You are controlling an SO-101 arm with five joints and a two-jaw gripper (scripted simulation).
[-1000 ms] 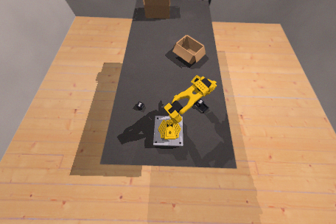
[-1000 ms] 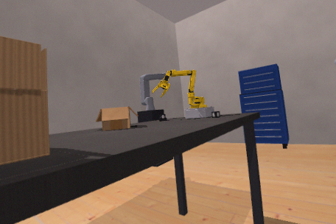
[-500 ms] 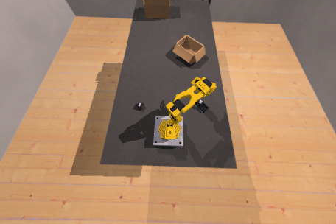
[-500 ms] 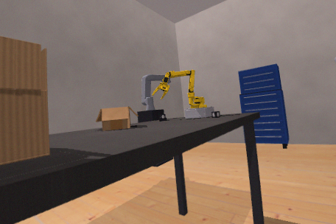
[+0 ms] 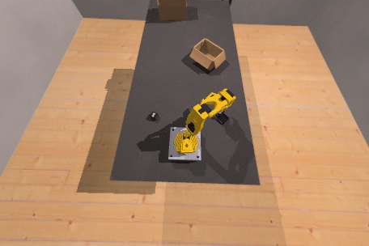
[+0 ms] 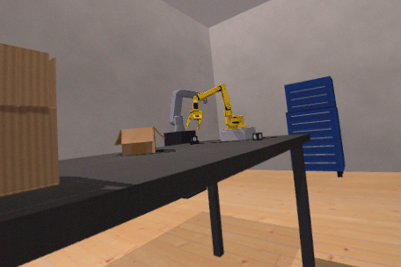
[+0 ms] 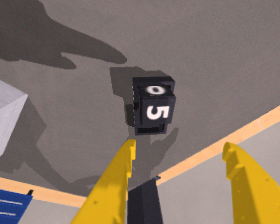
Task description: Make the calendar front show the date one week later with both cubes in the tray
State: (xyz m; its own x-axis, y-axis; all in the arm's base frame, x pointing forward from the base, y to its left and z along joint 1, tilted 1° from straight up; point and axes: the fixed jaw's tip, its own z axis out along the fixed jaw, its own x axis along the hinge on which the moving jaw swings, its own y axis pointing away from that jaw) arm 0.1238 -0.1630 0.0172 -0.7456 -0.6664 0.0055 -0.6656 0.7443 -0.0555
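The calendar's black tray (image 5: pixel 222 119) (image 7: pixel 163 80) stands right of the arm's base. One black cube (image 7: pixel 166 120) sits in it; a white 5 on its top lies sideways in the wrist view and a 0 shows on an adjoining side. Part of the tray beside the cube is uncovered. The month name cannot be read. The other cube (image 5: pixel 154 116) (image 6: pixel 257 136) lies on the table left of the base, its digits too small to read. My gripper (image 6: pixel 193 128) (image 7: pixel 180 144) is open and empty, pointing down above the table near the tray; the arm hides its fingertips in the top view.
The arm's grey base plate (image 5: pixel 172 155) is bolted near the table's front edge. An open cardboard box (image 5: pixel 207 55) (image 6: pixel 138 142) stands farther up the table, and a tall box (image 5: pixel 172 6) stands at the far end. The table's right edge runs close beyond the tray.
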